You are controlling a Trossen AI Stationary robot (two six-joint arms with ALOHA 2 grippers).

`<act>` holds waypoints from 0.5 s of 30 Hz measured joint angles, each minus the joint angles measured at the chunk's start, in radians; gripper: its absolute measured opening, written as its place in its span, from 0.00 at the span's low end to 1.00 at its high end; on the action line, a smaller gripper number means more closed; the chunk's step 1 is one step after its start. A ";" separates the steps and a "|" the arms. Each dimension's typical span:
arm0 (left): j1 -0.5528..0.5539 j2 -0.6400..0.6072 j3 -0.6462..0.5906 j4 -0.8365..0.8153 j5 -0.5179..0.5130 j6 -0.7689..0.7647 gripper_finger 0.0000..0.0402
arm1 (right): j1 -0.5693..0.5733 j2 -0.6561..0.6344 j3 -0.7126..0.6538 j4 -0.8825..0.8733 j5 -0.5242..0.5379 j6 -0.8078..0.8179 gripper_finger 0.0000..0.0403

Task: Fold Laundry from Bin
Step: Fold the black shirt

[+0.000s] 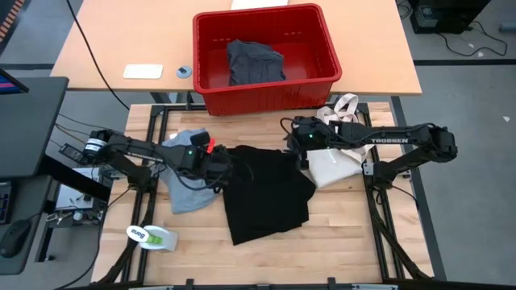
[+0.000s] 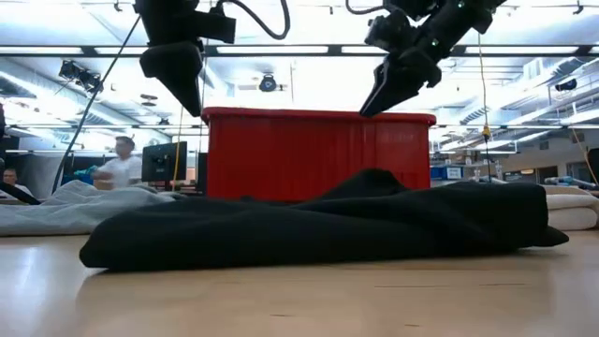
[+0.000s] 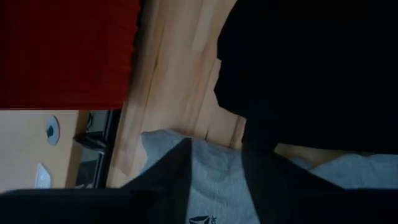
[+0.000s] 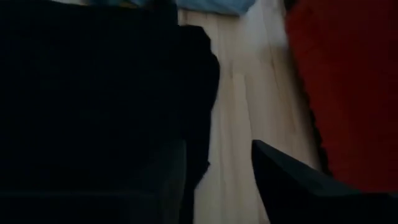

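Item, laundry: you have a large black garment (image 1: 266, 193), matte and crumpled, spread mid-table; a light grey T-shirt (image 1: 187, 187) touching its left edge; a dark grey piece (image 1: 255, 62) inside the red bin (image 1: 322, 36) at the far side. Left gripper (image 1: 221, 165) and right gripper (image 1: 297, 137) hover above the black garment, fingers parted, holding nothing.

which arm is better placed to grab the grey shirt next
Left. Its gripper hangs over the table right where the grey shirt meets the black garment; its wrist view shows the shirt just beyond the jaws. The right gripper sits across the black garment, near the tote.
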 joint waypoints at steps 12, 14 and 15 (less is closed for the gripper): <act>-0.099 0.029 -0.076 0.470 0.396 0.248 0.51 | 0.189 0.000 0.009 0.006 -0.061 0.223 0.52; -0.130 0.057 -0.122 0.569 0.504 0.256 0.50 | 0.270 0.001 -0.022 0.019 -0.030 0.287 0.50; -0.146 0.073 -0.144 0.605 0.544 0.256 0.49 | 0.312 0.001 -0.037 0.031 -0.002 0.325 0.50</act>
